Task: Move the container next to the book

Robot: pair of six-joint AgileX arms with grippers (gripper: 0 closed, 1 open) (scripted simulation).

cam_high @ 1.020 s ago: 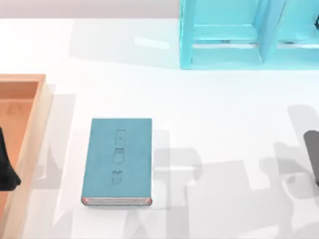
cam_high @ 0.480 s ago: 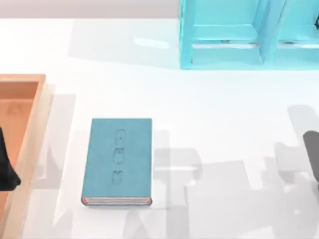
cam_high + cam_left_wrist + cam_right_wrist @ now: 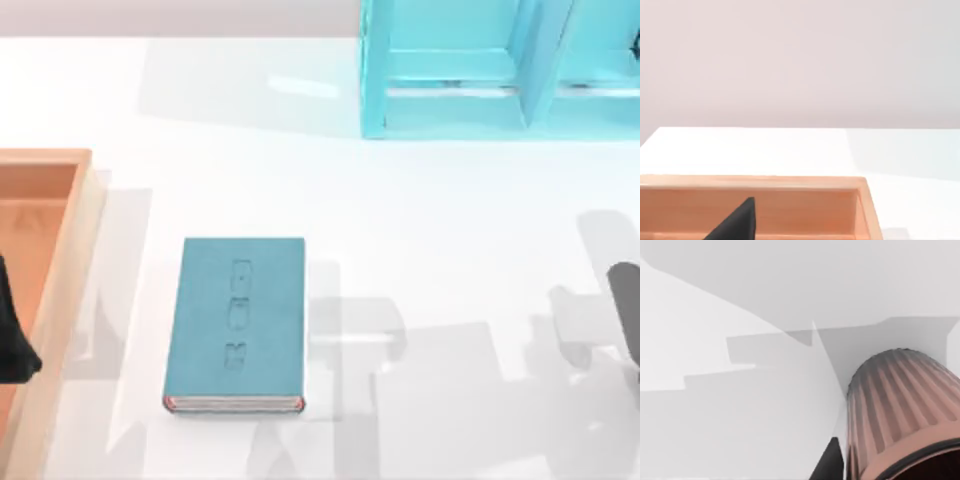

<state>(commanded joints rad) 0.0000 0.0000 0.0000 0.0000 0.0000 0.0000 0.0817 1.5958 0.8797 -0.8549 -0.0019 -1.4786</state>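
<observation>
Top view: the book (image 3: 235, 325) lies flat on the white table (image 3: 450, 220), a bit left of the middle, with red-edged binding and white pages at its near end. The orange tray (image 3: 70, 260) is at the left edge, cut off by the frame. A dark part of the left arm (image 3: 12, 340) sits over the tray, also cut off; its gripper state I cannot tell. The cyan shelf unit (image 3: 450, 70) stands at the far side, right of centre, top cut off. At the right edge a dark piece of the right arm (image 3: 628, 310) comes in, w/ grey shadows on the table beside it, well apart from the book.

Left wrist view: the tray wall (image 3: 790, 200) and the table behind it, plus one dark fingertip (image 3: 737, 222) of the left gripper over the tray. Only this tip is visible, so open or closed cannot be told.

Right wrist view: the container (image 3: 900, 415), ribbed and reddish-brown, is very close to the camera, tilted, its dark rim cut off at the corner. One dark finger (image 3: 827, 462) of the right gripper lies just beside its wall, approx. touching. The other finger is hidden, so a grip cannot be confirmed. Whether the container rests on the table or is lifted is hard to make out.
</observation>
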